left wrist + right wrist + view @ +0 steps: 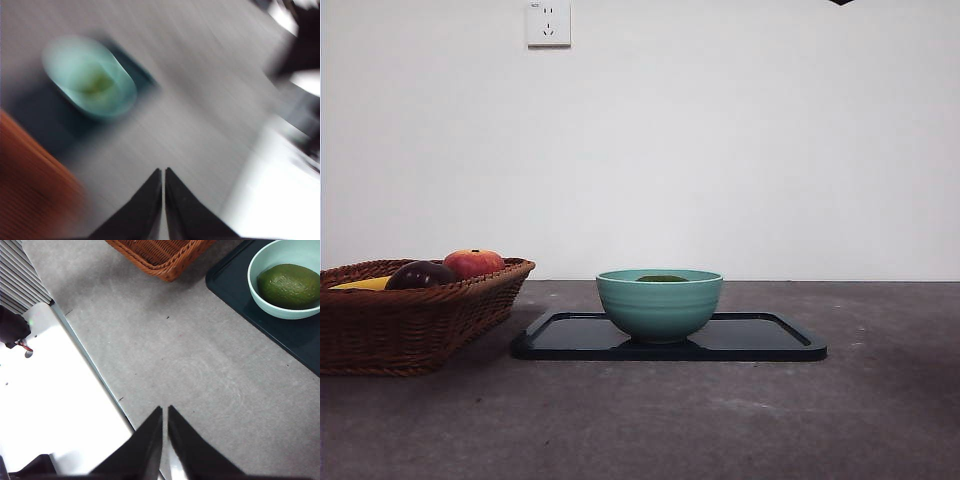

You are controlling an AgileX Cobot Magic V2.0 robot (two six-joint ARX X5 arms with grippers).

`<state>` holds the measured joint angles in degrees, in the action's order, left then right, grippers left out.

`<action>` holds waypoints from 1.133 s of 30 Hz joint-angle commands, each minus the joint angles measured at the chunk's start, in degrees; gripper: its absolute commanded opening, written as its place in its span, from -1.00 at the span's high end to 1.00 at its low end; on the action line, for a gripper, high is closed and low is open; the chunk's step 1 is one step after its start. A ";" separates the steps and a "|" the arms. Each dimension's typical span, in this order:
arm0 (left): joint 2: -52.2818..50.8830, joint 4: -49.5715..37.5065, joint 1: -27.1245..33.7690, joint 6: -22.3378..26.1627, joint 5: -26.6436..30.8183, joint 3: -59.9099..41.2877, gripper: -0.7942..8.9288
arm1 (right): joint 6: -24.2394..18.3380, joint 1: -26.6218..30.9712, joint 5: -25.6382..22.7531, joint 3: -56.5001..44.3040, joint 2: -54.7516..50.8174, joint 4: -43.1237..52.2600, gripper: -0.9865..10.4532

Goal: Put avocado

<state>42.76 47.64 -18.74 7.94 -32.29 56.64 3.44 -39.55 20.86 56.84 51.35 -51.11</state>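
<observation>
Avocado in the bowl, both arms clear; task looks done.

The avocado [291, 286] lies inside the teal bowl [659, 303], only its top showing above the rim in the front view. The bowl stands on the dark tray [775, 345] at the table's middle. To the left sits the wicker basket [410, 320], holding a red-orange apple [473, 263], a dark purple fruit [420, 275] and something yellow. The left gripper [163, 175] has its jaws pressed together, empty, up off the table; its view is blurred. The right gripper [164, 412] is likewise closed on nothing, over bare table near the tray. Judged from this, placing is finished and nothing is left but parking the arms.
</observation>
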 commanded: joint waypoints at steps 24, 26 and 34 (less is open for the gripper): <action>-37.75 -48.46 19.80 1.09 33.90 -44.70 0.82 | 0.44 -0.48 0.13 0.33 0.22 0.57 0.81; -38.75 -47.80 19.80 -0.02 33.86 -46.71 0.82 | 0.42 -0.48 0.15 0.33 0.22 0.57 0.81; -40.33 -40.79 19.80 -0.72 33.83 -50.25 0.82 | 0.42 -0.48 0.13 0.33 0.22 0.57 0.81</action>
<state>2.74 7.03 0.91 7.79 1.43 6.66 3.44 -39.55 20.86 56.84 51.35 -51.11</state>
